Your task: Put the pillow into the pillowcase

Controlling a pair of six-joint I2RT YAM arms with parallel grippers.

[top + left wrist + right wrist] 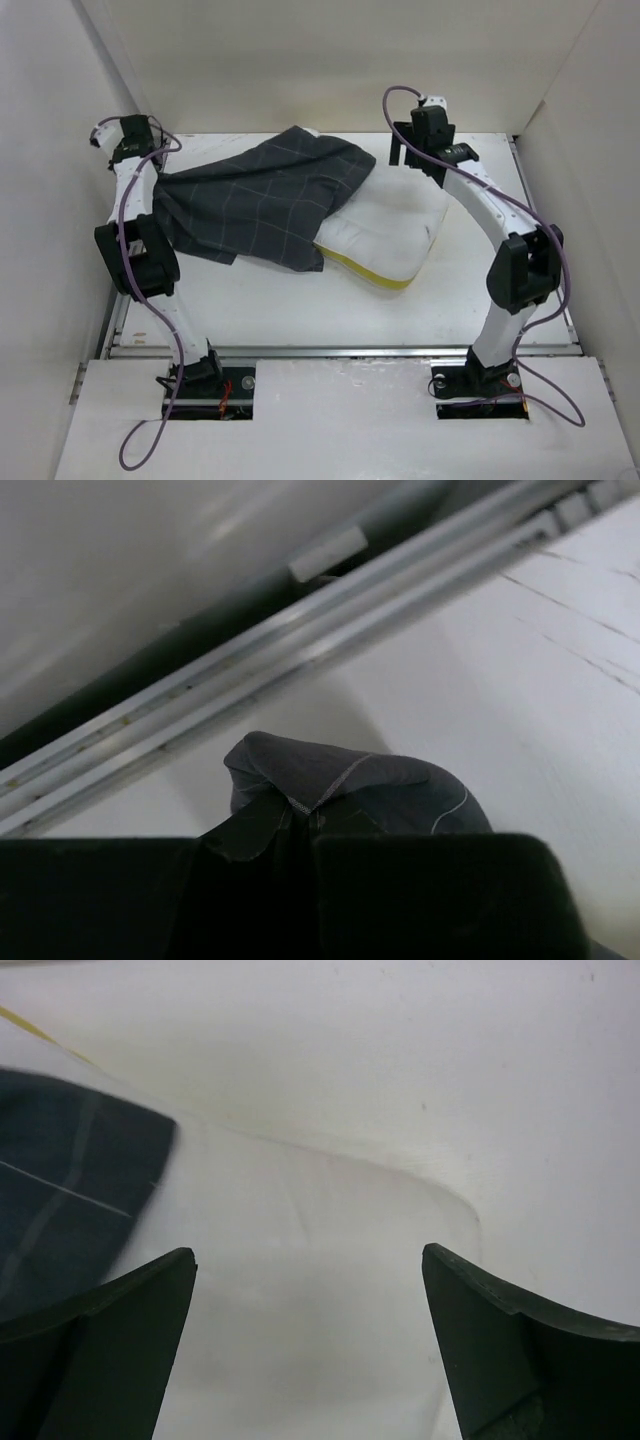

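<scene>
The dark grey pillowcase (265, 200) with a pale grid lies crumpled at the table's back left and covers the left part of the white pillow (395, 225), whose yellow piped edge faces the front. My left gripper (152, 168) is shut on a corner of the pillowcase at the far left. In the left wrist view the cloth (340, 780) bunches out from between the closed fingers of that gripper (305, 840). My right gripper (408, 150) hangs open over the pillow's far right corner. In the right wrist view it (310, 1290) is wide open above the pillow (300, 1250), with the pillowcase (60, 1200) at the left.
White walls enclose the table (260, 300) on the left, back and right. A metal rail (340, 350) runs along the near edge by the arm bases. Another rail (250, 660) shows along the table's side in the left wrist view.
</scene>
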